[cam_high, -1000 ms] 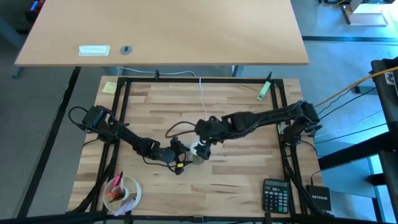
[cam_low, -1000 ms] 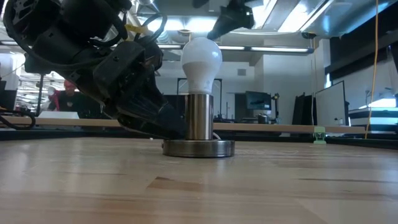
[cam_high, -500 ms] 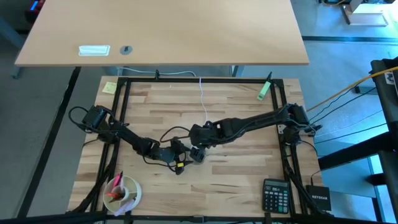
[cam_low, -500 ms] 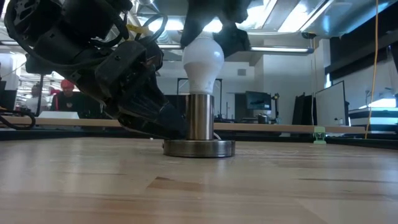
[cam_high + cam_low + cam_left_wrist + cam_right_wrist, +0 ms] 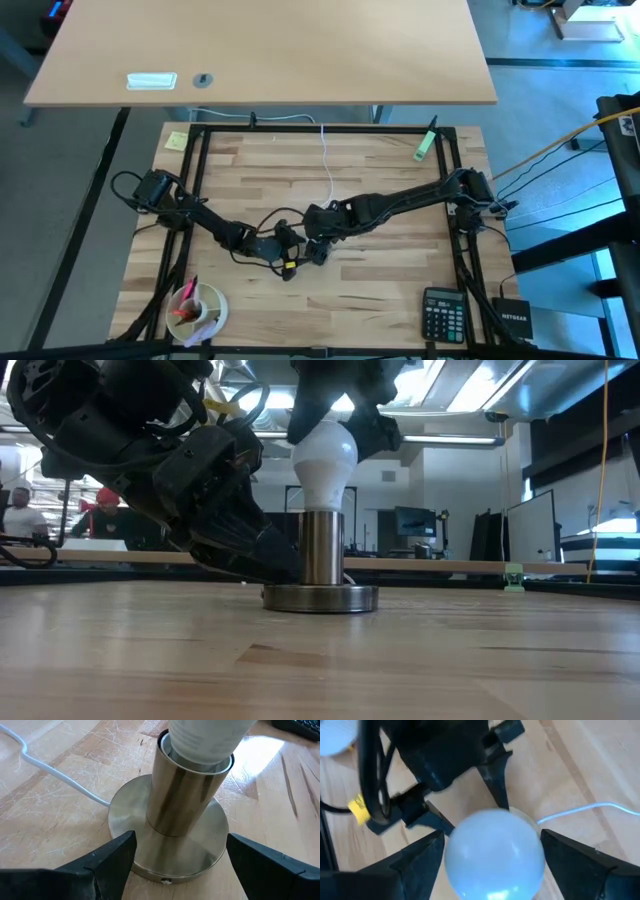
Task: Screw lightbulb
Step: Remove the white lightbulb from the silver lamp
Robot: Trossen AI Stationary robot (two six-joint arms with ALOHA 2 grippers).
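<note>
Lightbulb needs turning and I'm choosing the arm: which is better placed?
Right. The right gripper straddles the lightbulb from above; the left gripper sits low, straddling the socket base.

Right claw lowered around lightbulb (fingers now flanking it), person appeared behind

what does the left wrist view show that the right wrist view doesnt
Only the left wrist view shows the steel socket tube on its round base, with the bulb's neck sitting in the tube. Only the right wrist view shows the lightbulb's round top between the right gripper's open fingers, with the left gripper beyond. Both show the bulb, the white cord and the wooden table.
</note>
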